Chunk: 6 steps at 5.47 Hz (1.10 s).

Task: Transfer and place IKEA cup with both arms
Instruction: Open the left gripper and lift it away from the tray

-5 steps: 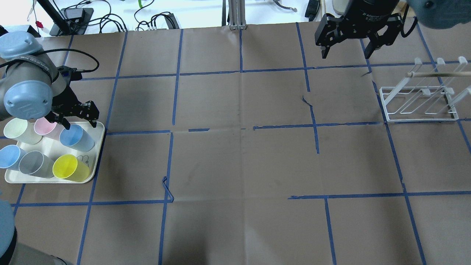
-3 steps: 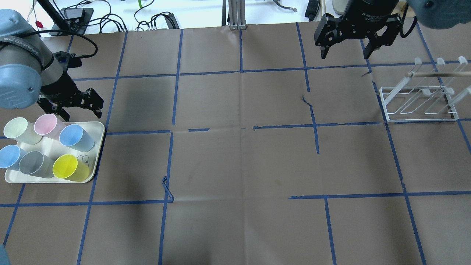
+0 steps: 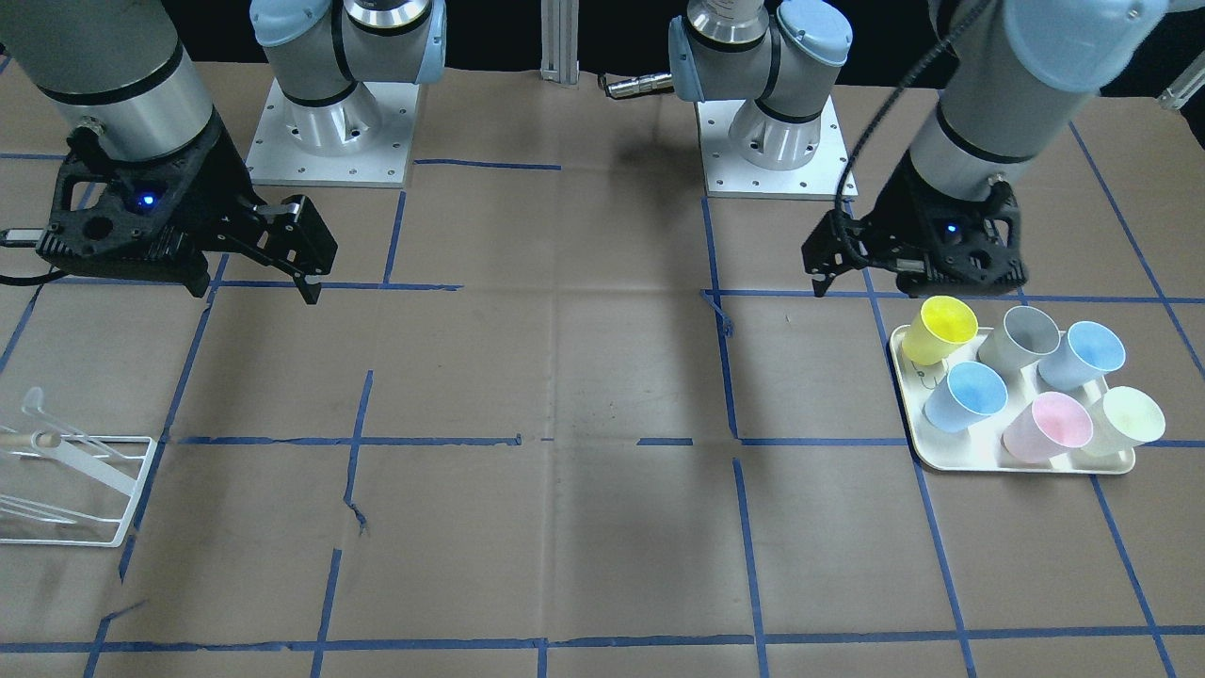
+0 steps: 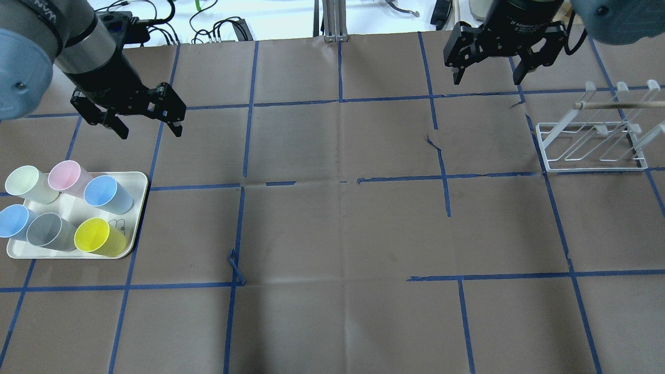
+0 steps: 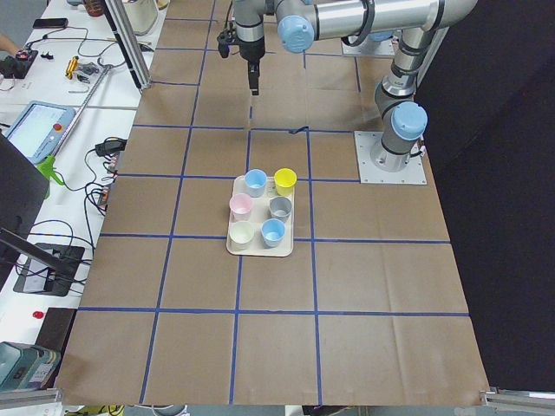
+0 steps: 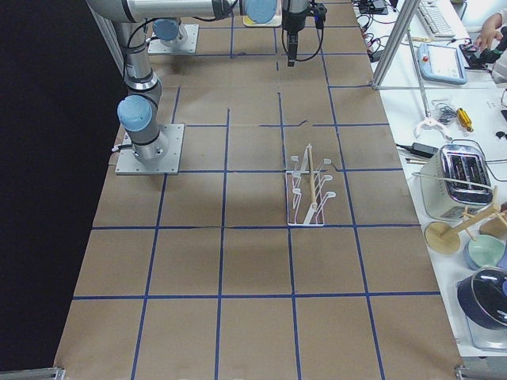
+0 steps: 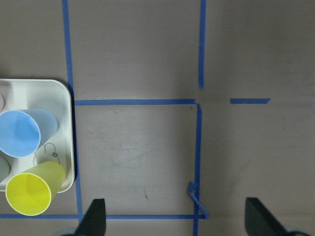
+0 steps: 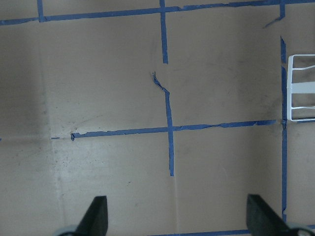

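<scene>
The IKEA cup (image 4: 101, 191) stands upright at the far right of the cream tray (image 4: 78, 256), pale blue with a mid-blue inside. It also shows in the front view (image 3: 970, 395), the left wrist view (image 7: 19, 132) and the exterior left view (image 5: 255, 182). My left gripper (image 4: 150, 131) is open and empty, up over the table beyond the tray and apart from every cup; its fingertips (image 7: 96, 216) frame bare paper. My right gripper (image 4: 488, 78) is open and empty at the far right, but at the left in the front view (image 3: 254, 287).
The tray also holds a lighter sky-blue cup (image 4: 13, 221), a grey cup (image 4: 47, 231), a yellow cup (image 4: 96, 237), a pink cup (image 4: 65, 175) and a pale green cup (image 4: 23, 182). A white wire rack (image 4: 592, 148) stands at the right. Blue tape lines grid the brown paper.
My left gripper has moved off the tray's far cups, upward and rightward, staying open and empty. The cups have not moved. The right gripper holds its place.
</scene>
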Tool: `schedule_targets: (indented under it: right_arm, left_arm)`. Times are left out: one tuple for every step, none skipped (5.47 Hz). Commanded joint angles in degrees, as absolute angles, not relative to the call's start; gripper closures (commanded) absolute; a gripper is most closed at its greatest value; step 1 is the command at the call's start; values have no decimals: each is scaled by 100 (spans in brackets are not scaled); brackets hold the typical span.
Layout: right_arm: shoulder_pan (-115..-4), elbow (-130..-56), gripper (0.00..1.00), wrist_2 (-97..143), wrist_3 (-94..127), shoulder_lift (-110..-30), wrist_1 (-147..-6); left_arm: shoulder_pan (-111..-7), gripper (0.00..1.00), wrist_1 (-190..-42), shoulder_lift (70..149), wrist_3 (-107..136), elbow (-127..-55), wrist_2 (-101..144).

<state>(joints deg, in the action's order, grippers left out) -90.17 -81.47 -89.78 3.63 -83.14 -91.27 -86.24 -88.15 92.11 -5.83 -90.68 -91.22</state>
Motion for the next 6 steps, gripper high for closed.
schedule_targets:
  right_arm:
    - [-9009, -8121, 0, -9009, 325, -8314, -9132]
    - [-9009, -8112, 0, -9009, 325, -8314, -9123]
    - [-9009, -8112, 0, -9000, 325, -8314, -9114]
    - [-9009, -8112, 0, -9000, 325, -8314, -9114]
    - [-9009, -8112, 0, -9000, 325, -8314, -9114]
    - [-9009, -8121, 0, -9000, 325, -8314, -9106]
  left_arm:
    - [-9105, 2, -8763, 8931, -545, -8870, -9166]
    - [-9097, 2, -8980, 8877, -554, -8842, -9254]
    - [-9097, 2, -9278, 8746, -267, -8816, -9255]
    - [-9097, 2, -9438, 8597, -168, -8850, -9237]
    - [-9097, 2, -9431, 8465, -167, -8990, -9229]
    - [-9097, 2, -9439, 8446, -158, -9000, -9220]
